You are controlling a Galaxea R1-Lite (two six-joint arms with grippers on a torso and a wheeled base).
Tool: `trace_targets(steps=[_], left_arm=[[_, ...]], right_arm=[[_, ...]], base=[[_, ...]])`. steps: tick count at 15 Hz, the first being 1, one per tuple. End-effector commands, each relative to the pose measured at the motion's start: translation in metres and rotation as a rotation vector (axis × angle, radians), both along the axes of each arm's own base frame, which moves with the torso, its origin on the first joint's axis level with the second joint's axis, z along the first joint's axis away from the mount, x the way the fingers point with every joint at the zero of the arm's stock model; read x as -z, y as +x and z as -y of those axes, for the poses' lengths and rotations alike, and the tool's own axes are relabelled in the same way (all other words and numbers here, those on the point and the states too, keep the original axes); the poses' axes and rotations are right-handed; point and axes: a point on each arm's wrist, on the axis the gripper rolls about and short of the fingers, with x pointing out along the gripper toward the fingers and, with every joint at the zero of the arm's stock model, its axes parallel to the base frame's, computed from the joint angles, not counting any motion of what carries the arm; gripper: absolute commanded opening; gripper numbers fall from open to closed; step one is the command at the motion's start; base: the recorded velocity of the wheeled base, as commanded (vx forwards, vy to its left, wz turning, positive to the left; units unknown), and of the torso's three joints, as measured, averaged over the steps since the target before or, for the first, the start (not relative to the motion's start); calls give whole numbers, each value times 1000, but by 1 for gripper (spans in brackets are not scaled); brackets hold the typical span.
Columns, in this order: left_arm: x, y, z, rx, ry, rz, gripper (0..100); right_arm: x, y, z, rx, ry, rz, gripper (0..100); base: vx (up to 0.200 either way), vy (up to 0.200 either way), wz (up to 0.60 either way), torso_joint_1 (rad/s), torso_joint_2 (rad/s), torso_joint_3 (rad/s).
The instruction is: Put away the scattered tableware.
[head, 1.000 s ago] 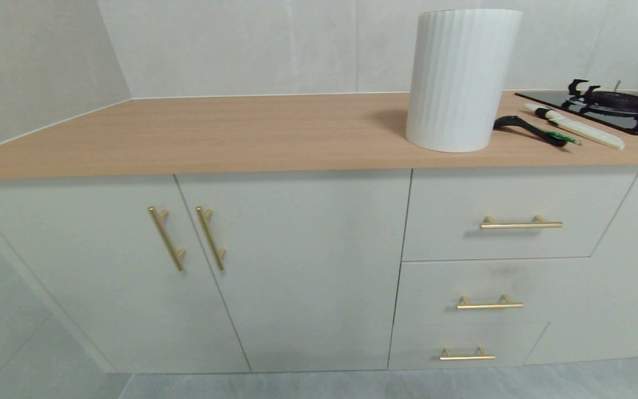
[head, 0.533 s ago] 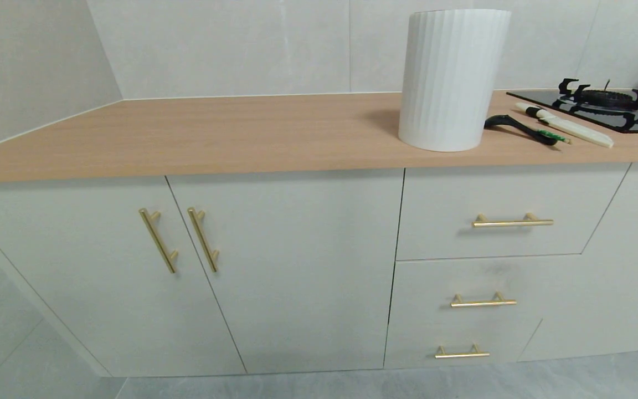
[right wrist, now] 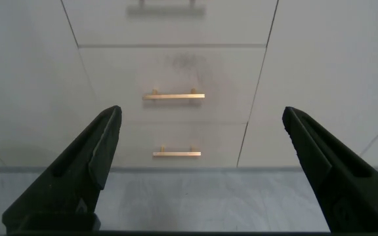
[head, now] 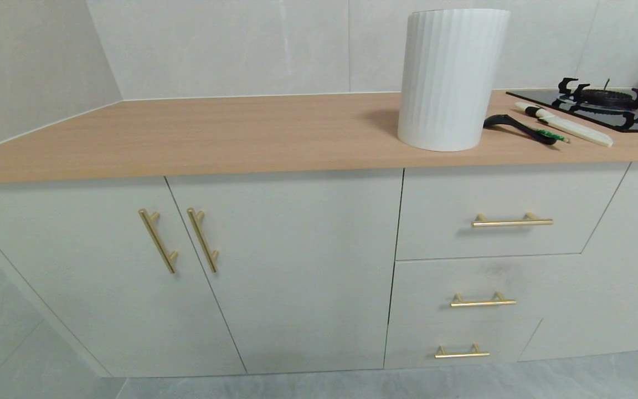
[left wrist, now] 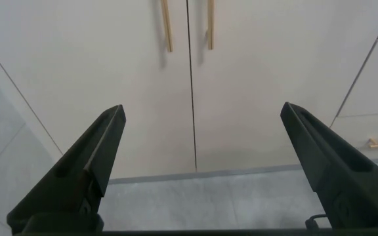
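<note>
— Any lettering, label or number to read here?
— None. The white ribbed canister (head: 452, 77), cabinet doors (head: 297, 266) and drawer fronts (head: 496, 194) are plain; the knife (head: 574, 128) near the countertop's (head: 241, 133) right end is too small to tell.

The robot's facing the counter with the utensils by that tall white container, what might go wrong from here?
The tall white container stands near the counter edge, beside the black utensil; an arm reaching for that could tip it. The white knife lies flat by the stove, so a grasp may slip. The left hand and right hand sit open, low before the cabinet fronts; lifting them could catch that edge.
</note>
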Motion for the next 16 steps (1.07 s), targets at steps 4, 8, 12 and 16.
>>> trace_targets(steps=[4, 8, 12, 16], left_arm=[[0, 0, 0, -2, -2, 0, 100], [0, 0, 0, 0, 0, -1, 100], [0, 0, 0, -2, -2, -1, 100], [0, 0, 0, 0, 0, 0, 100]], right_arm=[[-66, 91, -4, -76, -34, -432, 100], [-47, 181, -23, -160, -69, -756, 100], [-17, 253, -36, -163, -85, -876, 100], [20, 294, -41, -148, -87, -859, 100]], base=[[0, 0, 0, 0, 0, 0], [0, 0, 0, 0, 0, 0], [0, 0, 0, 0, 0, 0], [0, 0, 0, 0, 0, 0]])
